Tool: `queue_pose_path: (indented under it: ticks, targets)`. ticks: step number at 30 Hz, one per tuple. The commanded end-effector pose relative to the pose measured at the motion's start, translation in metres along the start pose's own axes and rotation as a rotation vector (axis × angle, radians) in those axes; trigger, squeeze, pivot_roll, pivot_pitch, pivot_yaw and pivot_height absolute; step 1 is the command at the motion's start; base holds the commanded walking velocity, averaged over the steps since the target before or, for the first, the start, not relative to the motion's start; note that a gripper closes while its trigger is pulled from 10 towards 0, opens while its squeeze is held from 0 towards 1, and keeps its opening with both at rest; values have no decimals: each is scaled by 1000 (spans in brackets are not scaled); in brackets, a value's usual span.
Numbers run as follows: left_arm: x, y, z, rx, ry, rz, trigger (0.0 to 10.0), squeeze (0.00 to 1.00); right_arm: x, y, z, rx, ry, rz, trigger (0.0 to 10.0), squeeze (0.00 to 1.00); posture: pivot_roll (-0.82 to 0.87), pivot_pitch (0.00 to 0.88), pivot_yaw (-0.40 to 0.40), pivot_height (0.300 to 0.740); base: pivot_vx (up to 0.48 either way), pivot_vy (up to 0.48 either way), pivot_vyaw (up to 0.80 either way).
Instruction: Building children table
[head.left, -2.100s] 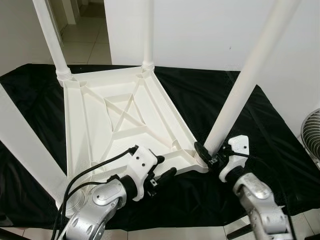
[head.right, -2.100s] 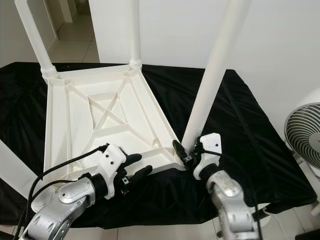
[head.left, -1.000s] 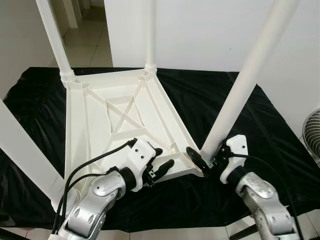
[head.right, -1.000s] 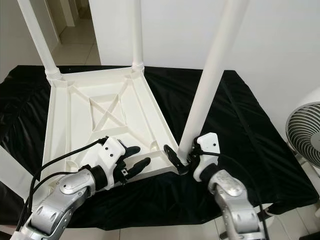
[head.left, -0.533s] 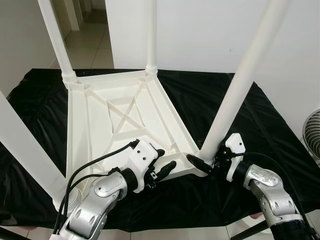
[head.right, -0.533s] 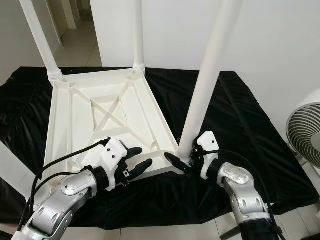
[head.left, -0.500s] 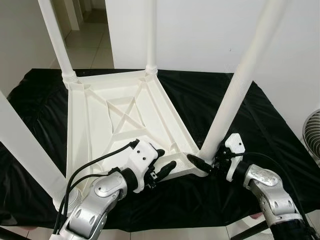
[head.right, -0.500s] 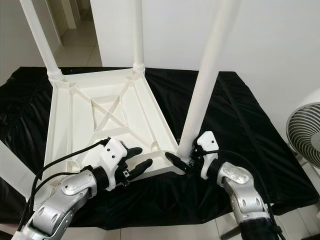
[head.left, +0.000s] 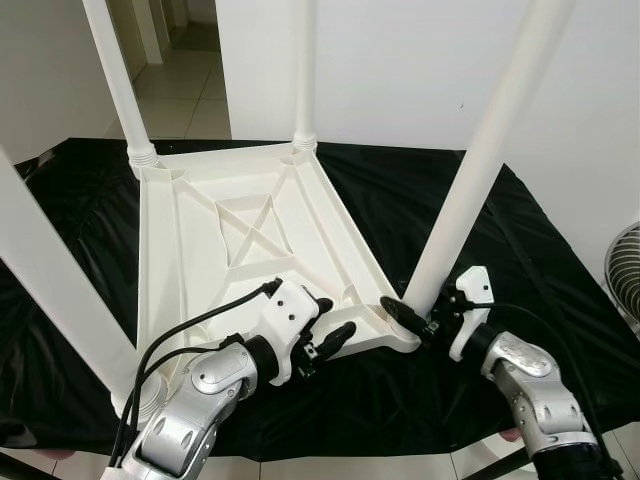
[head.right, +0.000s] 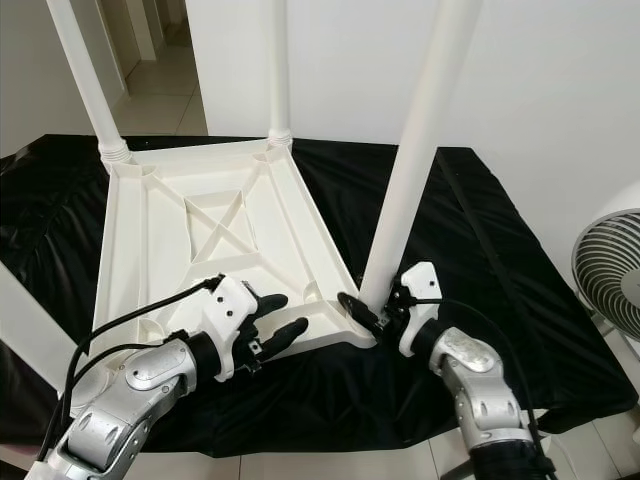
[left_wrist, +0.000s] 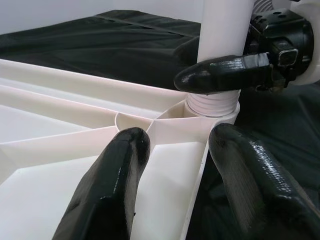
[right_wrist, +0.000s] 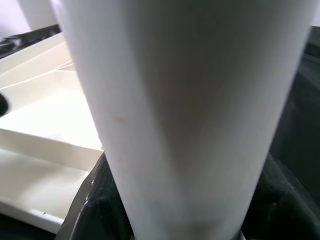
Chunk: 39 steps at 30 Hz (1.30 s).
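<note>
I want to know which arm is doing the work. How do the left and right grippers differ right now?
The right gripper is clamped around the base of the near-right table leg; the left gripper holds nothing. The right's fingers close on the leg, while the left's are spread, resting at the tabletop edge. Only the right works at the near-right corner.

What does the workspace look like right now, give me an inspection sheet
Surface: black cloth, wrinkled.
Job's things: white tabletop upside down; four legs standing in its corners; near-right leg tilted.
Clutter: nothing seen.
Grippers: right gripper shut on the near-right leg's base; left gripper open over the tabletop's near edge.
Cables: black cable along the left arm.
Surroundings: fan on the right, white wall, tiled floor.
</note>
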<state>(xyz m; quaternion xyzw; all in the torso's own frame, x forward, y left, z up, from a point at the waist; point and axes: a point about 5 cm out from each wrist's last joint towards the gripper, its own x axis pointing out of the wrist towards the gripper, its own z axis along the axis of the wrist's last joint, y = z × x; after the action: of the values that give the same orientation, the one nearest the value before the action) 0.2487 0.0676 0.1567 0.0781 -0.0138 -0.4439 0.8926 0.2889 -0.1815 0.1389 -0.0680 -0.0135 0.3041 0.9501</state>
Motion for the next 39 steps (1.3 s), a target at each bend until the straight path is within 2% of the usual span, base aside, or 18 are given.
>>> queue_pose_path:
  ticks: [1, 2, 10, 12, 13, 16, 22, 24, 25, 27, 28, 29, 30, 31, 35, 37, 38, 39]
  targets:
    - [2, -1, -2, -4, 1, -30, 10000, 0, -6, 0, -15, 8, 81, -62, 0, 0, -3, 52, -41, 740, 0, 0, 0]
    - [3, -2, -3, -2, 2, -40, 10000, 0, -6, 6, -18, 40, 93, -143, 0, 0, -5, 48, -41, 740, 0, 0, 0]
    - [4, -2, -3, 2, 2, -48, 10000, 0, -6, 10, -23, 95, 115, -302, 0, 0, -5, 40, -43, 740, 0, 0, 0]
    - [4, -2, -3, 3, 1, -48, 10000, 0, -5, 18, -23, 95, 125, -396, 0, 0, -1, 35, -44, 740, 0, 0, 0]
    - [4, -2, -3, 3, 1, -48, 10000, 0, -5, 18, -23, 95, 125, -396, 0, 0, -1, 35, -44, 740, 0, 0, 0]
    - [4, -2, -3, 4, -1, -48, 10000, 0, -1, 34, -19, 110, 119, -506, 0, 0, 2, 31, -52, 740, 0, 0, 0]
    - [4, -2, -4, 3, -5, -38, 10000, 0, 1, 45, -13, 90, 107, -581, 0, 0, 1, 24, -56, 740, 0, 0, 0]
    - [4, -1, -4, -1, -7, -33, 10000, 0, 2, 44, -10, 116, 90, -586, 0, 0, 1, 24, -56, 740, 0, 0, 0]
    - [4, -2, -4, -3, -7, -35, 10000, 0, 3, 44, -9, 131, 76, -557, 10000, 0, -6, 16, -52, 740, 0, 0, 0]
    - [4, -2, -4, -4, -8, -36, 10000, 0, 3, 44, -8, 143, 69, -541, 10000, 0, -6, 16, -52, 740, 0, 0, 0]
    - [4, -2, -4, -5, -8, -40, 10000, 0, 4, 43, -6, 143, 57, -517, 10000, 110, -9, 8, -51, 740, 0, 0, 0]
    - [4, -2, -4, -2, -7, -42, 10000, 0, 4, 41, -5, 153, 41, -499, 10000, 914, -9, 8, -51, 740, 0, 0, 0]
    - [4, -2, -4, -2, -7, -42, 10000, 0, 4, 41, -5, 153, 41, -499, 10000, 914, -9, 8, -51, 740, 0, 0, 0]
    - [5, -2, -4, 1, -6, -43, 10000, 0, 3, 39, -2, 154, 28, -489, 10000, 1000, -9, 8, -51, 740, 0, 0, 0]
    - [6, -1, -5, 5, -6, -41, 10000, 0, 2, 33, 4, 145, -4, -436, 10000, 1000, -10, 0, -50, 740, 0, 0, 0]
    - [7, 0, -4, 4, -8, -40, 10000, 0, 0, 27, 9, 136, -30, -343, 10000, 1000, -11, 0, -47, 740, 0, 0, 0]
    - [7, 0, -4, 4, -9, -42, 10000, 0, -3, 22, 10, 144, -41, -287, 10000, 580, -11, 0, -47, 740, 0, 0, 0]
    - [7, -1, -4, 3, -10, -45, 10000, 0, -5, 17, 12, 134, -50, -231, 10000, 0, -10, 0, -45, 740, 0, 0, 0]
